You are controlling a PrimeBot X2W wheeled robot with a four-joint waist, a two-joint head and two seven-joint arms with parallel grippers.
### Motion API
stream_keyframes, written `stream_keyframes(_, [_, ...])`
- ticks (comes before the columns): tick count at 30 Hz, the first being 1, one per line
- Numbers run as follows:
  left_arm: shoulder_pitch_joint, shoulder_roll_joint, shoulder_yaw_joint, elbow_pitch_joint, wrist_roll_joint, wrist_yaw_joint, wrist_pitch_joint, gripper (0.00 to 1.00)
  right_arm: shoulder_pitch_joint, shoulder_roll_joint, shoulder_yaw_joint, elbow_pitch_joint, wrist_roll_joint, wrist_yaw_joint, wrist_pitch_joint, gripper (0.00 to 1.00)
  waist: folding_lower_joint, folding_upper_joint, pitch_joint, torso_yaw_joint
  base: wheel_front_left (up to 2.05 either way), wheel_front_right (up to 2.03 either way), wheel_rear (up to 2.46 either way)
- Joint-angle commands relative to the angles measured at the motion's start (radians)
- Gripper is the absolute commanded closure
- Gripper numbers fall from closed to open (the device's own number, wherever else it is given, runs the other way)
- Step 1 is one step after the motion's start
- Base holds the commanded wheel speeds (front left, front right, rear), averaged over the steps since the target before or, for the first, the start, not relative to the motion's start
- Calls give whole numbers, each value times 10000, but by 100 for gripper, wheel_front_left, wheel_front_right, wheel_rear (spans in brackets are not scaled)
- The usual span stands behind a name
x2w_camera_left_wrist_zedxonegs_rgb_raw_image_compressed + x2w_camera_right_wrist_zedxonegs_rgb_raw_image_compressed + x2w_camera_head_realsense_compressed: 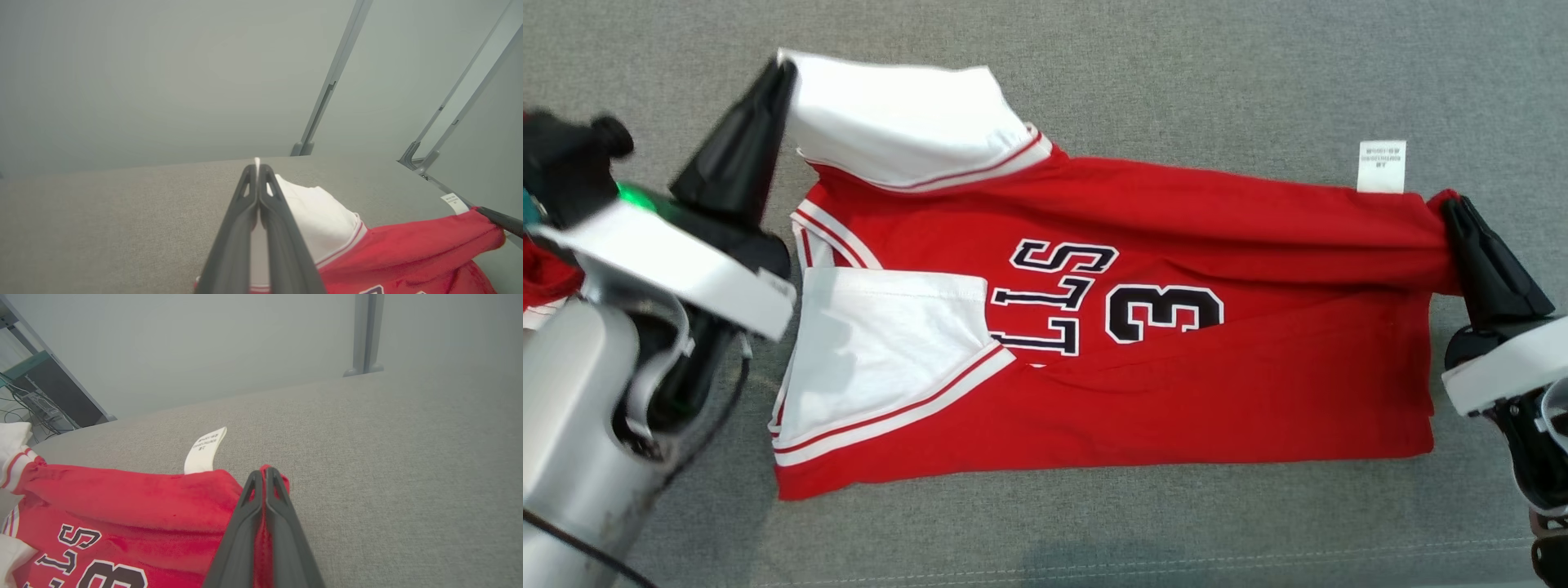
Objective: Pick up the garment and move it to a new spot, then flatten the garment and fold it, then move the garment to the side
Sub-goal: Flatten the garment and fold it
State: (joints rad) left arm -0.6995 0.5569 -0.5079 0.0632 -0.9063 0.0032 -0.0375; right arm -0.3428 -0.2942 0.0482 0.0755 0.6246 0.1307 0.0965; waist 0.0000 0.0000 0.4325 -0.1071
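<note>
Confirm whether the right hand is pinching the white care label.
No: the right hand is shut on a corner of the red fabric jersey; the white care label lies free beside it.

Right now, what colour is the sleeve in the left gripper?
White with red-striped edging; sleeve in left gripper shows best in head view.

Before you, a soft, matt red cloth garment (1176, 392) lies on a coarse grey woven surface (1176, 65).
Its white sleeves look smooth and matt, and the white label (1382, 166) at 2 o'clock looks papery. At 10 and 3 o'clock, your left gripper (783, 72) and right gripper (1452, 206) look like matt black plastic. The forearm shell (572, 425) at 8 o'clock is smooth and faintly glossy.
</note>
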Motion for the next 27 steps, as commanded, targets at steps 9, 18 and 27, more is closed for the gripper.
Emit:
stream_keyframes(9, [3373,349,261,-2540,207,1577,-1046,100,1327,-350,40,-395,-1344,0,-1687,100,0,0,-177,407,0,0,0])
stream_keyframes(18, [4624,29,122,-2921,-337,1806,-1239,100,1811,-924,275,40,-3080,0,-3305,100,0,0,-302,670,0,0,0])
stream_keyframes(27, [5304,-57,-67,-2586,-687,1858,-1137,100,2926,-1148,404,-995,-3920,0,-3578,100,0,0,-524,818,0,0,0])
